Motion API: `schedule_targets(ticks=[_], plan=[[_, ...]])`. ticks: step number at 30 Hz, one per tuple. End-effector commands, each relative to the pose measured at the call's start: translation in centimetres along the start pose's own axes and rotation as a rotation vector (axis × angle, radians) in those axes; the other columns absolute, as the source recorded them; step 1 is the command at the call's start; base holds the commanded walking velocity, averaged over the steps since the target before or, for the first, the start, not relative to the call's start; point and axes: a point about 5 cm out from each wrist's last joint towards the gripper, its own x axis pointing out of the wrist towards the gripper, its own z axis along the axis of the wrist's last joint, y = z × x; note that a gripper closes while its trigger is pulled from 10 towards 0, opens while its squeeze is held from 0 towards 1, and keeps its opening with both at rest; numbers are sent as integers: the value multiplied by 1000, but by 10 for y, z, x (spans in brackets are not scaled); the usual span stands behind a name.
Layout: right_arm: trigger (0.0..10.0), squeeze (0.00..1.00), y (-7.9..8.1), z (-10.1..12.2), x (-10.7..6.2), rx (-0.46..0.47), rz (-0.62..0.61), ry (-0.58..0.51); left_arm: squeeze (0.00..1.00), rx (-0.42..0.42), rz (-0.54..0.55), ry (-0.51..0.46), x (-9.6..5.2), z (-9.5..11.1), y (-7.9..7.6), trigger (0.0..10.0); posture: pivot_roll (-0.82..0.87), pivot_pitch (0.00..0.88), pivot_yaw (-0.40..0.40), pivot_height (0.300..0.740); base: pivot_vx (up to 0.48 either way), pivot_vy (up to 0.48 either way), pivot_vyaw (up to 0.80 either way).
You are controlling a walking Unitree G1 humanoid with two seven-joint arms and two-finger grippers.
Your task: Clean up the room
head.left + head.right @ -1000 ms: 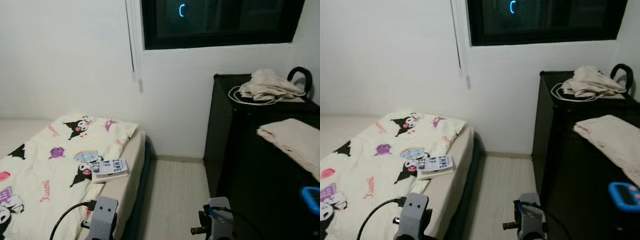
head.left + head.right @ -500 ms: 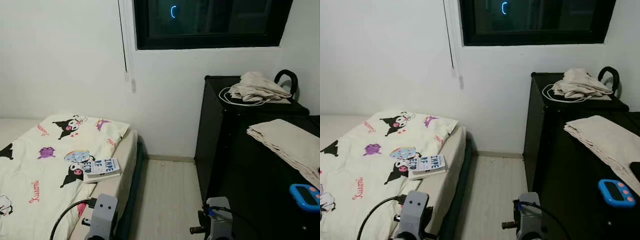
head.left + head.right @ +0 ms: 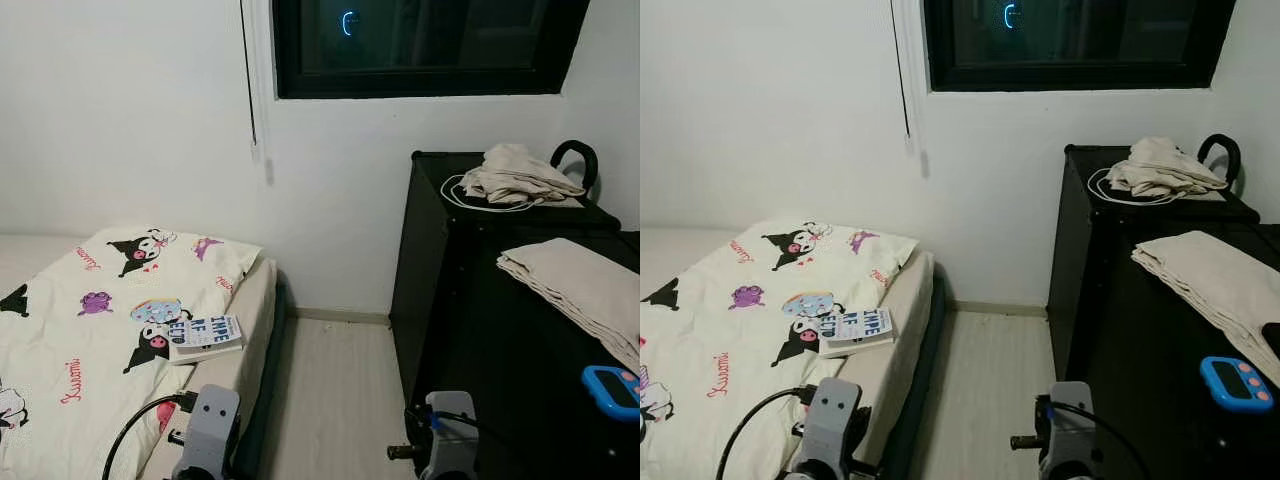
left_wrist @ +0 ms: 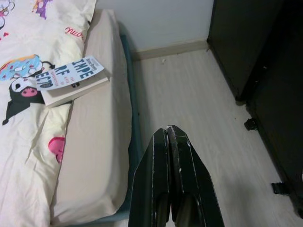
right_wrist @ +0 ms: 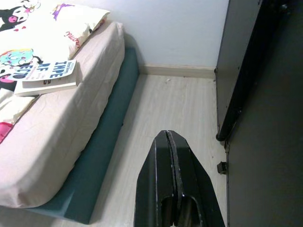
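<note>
A book (image 3: 204, 335) with a white and blue cover lies on the low bed (image 3: 243, 375), near its edge, on a cartoon-print duvet (image 3: 90, 330). The same book (image 4: 71, 79) lies ahead of my left gripper (image 4: 168, 130), which is shut and empty above the floor beside the mattress. My right gripper (image 5: 168, 135) is also shut and empty, low over the pale floor between the bed and a black cabinet (image 3: 450, 290). Folded beige cloth (image 3: 575, 290) and a blue timer (image 3: 611, 388) lie on a black surface at the right.
A rumpled cloth (image 3: 520, 172), a white cable (image 3: 462, 195) and a black handle (image 3: 578, 158) sit on top of the black cabinet. A dark window (image 3: 420, 45) is high on the white wall. A strip of pale floor (image 3: 335, 400) runs between bed and cabinet.
The camera has turned slightly, so the scene has shifted a little from half a second ago and much more from a second ago. The book and cloths lie as before.
</note>
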Motion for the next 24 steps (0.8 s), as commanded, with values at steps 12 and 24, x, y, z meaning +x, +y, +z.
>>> schedule_targets(ticks=[12,24], plan=[[10000,0,2,-3,-1,8,4,10,0,4,-11,5,-3,-5,2,10000,-84,104,41,740,361,0,0],[10000,0,2,-3,-1,8,6,14,0,1,-18,2,-3,-4,0,10000,-85,108,41,740,344,0,0]])
